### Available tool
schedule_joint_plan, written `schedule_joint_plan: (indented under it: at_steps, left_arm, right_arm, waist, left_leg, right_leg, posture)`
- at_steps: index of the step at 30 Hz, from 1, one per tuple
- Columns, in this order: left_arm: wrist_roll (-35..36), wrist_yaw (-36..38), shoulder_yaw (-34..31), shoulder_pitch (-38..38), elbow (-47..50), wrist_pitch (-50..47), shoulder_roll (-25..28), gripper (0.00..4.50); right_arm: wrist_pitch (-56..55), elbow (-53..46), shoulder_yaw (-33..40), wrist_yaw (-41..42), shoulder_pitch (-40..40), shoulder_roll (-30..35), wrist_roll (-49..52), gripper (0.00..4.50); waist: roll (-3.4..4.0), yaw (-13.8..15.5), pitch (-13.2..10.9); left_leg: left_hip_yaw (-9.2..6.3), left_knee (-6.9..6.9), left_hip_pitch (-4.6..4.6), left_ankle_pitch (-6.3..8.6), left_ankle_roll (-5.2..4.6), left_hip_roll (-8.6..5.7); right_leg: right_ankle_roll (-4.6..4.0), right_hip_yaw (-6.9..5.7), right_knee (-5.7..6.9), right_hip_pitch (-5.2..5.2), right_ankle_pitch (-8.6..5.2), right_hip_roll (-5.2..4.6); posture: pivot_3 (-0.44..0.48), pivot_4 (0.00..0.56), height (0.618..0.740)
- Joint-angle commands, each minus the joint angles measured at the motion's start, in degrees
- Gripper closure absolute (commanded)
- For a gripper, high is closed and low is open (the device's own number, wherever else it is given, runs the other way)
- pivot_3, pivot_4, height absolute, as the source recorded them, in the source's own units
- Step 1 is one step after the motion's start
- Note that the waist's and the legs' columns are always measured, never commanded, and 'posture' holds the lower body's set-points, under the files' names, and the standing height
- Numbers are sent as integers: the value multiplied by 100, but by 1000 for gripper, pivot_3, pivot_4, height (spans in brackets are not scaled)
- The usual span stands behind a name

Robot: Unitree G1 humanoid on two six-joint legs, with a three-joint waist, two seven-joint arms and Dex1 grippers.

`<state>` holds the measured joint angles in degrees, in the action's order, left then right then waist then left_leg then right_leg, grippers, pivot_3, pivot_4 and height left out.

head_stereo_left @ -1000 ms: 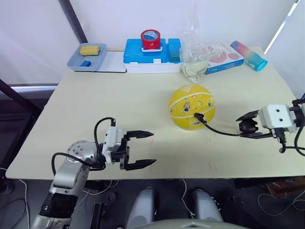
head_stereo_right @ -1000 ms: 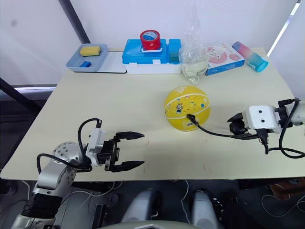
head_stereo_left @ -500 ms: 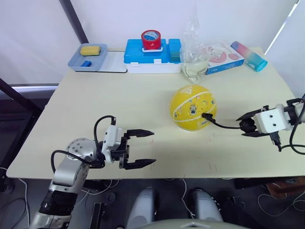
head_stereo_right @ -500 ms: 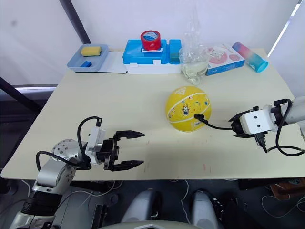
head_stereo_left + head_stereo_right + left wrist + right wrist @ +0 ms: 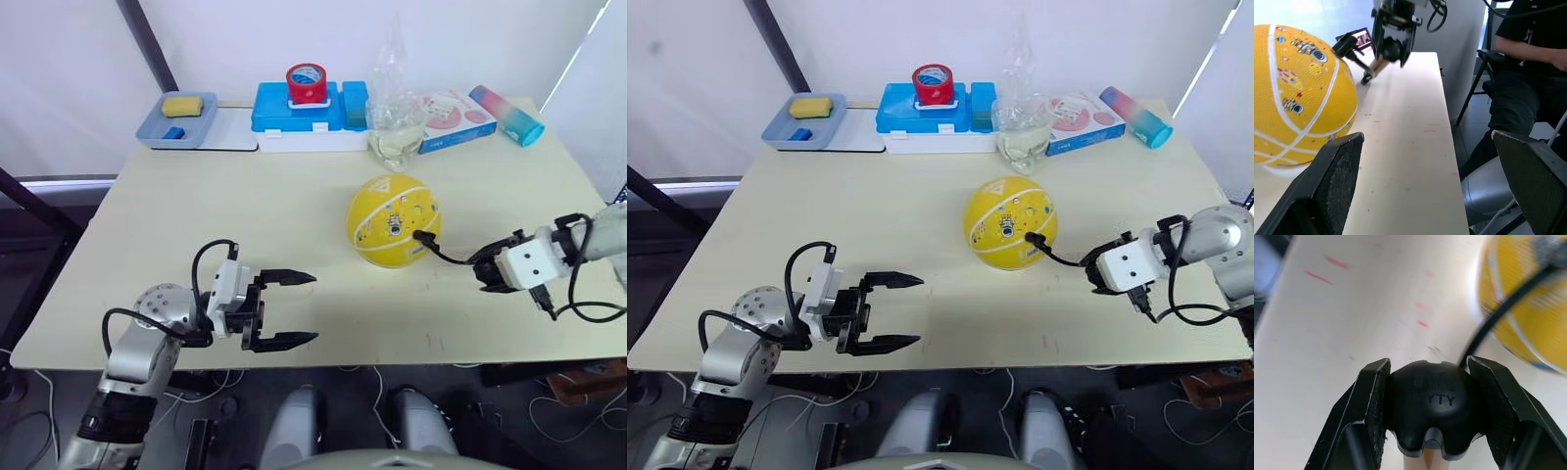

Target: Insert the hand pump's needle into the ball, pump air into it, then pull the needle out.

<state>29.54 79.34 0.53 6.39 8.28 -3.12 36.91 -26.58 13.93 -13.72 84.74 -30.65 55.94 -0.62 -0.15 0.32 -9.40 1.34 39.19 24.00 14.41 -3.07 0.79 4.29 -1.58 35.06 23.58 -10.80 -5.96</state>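
The yellow ball (image 5: 394, 221) rests at the middle right of the table. The black fitting of the needle (image 5: 422, 235) sits against its right side, and the metal tip is hidden. A thin black hose (image 5: 453, 258) curves from there to my right gripper (image 5: 487, 275), which is shut on the hand pump's black handle (image 5: 1432, 401). A short amber part of the pump (image 5: 1377, 66) shows under that gripper in the left wrist view. My left gripper (image 5: 294, 308) is open near the table's front edge, left of the ball, with nothing between its fingers.
Along the back edge stand a blue tray (image 5: 157, 129) with a yellow sponge, a blue box (image 5: 294, 110) carrying a red tape roll (image 5: 306, 82), a clear bag (image 5: 396, 122), a flat box (image 5: 457, 106) and a coloured cylinder (image 5: 504, 115). A seated person (image 5: 1533, 54) is off the table's front edge, toward the right.
My right gripper has moved left toward the ball with the pump handle, and the hose now bends in a shorter curve. The left gripper has stayed in place.
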Motion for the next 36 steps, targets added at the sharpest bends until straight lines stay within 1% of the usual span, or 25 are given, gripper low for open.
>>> schedule_joint_plan:
  at_steps: [1,5,9,13,15,20,25,26,27,29,30,32,36]
  left_arm:
    - [70,100,-24,108,18,107,23,0]
    - [44,112,-17,143,-6,124,4,0]
    - [29,103,-23,128,3,149,10,0]
    - [15,91,-35,112,7,184,20,0]
    - [-15,102,-41,110,-15,253,24,0]
    - [-47,125,-35,117,-135,398,4,0]
    - [-152,120,0,171,-306,622,-52,0]
    - [-164,128,7,181,-331,650,-53,0]
    - [-167,133,10,193,-355,670,-54,0]
    - [-164,144,15,208,-388,697,-50,0]
    - [-157,146,17,212,-398,706,-49,0]
    - [-150,152,24,217,-411,720,-46,0]
    - [-134,140,40,244,-412,713,-73,0]
  right_arm:
    - [-121,-68,-320,61,-71,-339,-17,2501]
    - [-263,292,-538,-20,-100,-698,-192,2501]
    - [-424,886,-686,-155,-173,-1051,-345,2501]
    - [-589,1445,-712,-239,-270,-1256,-426,2501]
    - [-478,1638,-633,-301,-262,-1353,-330,2501]
    - [-447,1811,-491,-560,-302,-1449,-277,2501]
    - [-114,1731,-447,-511,-250,-1450,-148,2501]
    - [-73,1664,-425,-468,-221,-1443,-79,1472]
    - [-14,1587,-405,-398,-191,-1430,13,1134]
    - [-109,1488,-331,-383,-153,-1404,156,196]
    - [-109,1417,-287,-345,-126,-1373,249,81]
    - [-390,1326,-206,-380,-78,-1306,330,81]
    - [-338,927,-55,-242,161,-1129,695,81]
  waist:
    - [0,-17,0]
    - [0,-49,0]
    - [-1,-75,0]
    - [-1,-79,0]
    - [-1,-77,0]
    - [-1,-67,0]
    - [-1,-64,0]
    - [-1,-62,0]
    - [-1,-60,0]
    - [0,-78,-1]
    - [0,-82,-1]
    - [4,-91,-3]
    - [6,-92,-4]
  left_leg:
    - [0,0,-2,0,0,0]
    - [0,-4,-5,0,0,4]
    - [2,-4,-7,0,1,4]
    - [0,-5,-12,0,1,4]
    - [-1,-4,-12,0,1,3]
    - [-3,-4,-13,-1,2,0]
    - [-3,-5,-14,-1,2,0]
    - [-3,-5,-14,-1,2,0]
    - [-4,-5,-14,-1,2,0]
    - [-4,-5,-14,-1,1,-1]
    - [-3,-5,-14,-1,2,-1]
    - [-3,-5,-14,-1,1,0]
    - [-3,-7,-14,-1,1,0]
  right_leg:
    - [0,1,2,-1,0,1]
    - [-2,3,3,-1,0,5]
    - [-2,3,3,-4,0,5]
    - [-2,3,3,-10,0,5]
    - [-3,3,2,-12,0,5]
    - [-3,3,2,-16,0,4]
    - [-4,3,2,-16,0,4]
    - [-4,4,1,-16,0,4]
    - [-4,4,1,-16,0,4]
    - [-4,4,2,-16,0,4]
    - [-4,4,2,-15,1,4]
    - [-4,5,2,-15,1,4]
    - [-3,5,2,-14,0,4]
  posture:
    - [0,150,739]
    - [0,150,739]
    - [0,150,739]
    - [0,150,739]
    - [0,150,739]
    - [0,150,739]
    - [0,150,739]
    - [0,150,739]
    - [0,150,739]
    - [0,150,739]
    - [0,150,739]
    - [0,150,739]
    - [0,150,739]
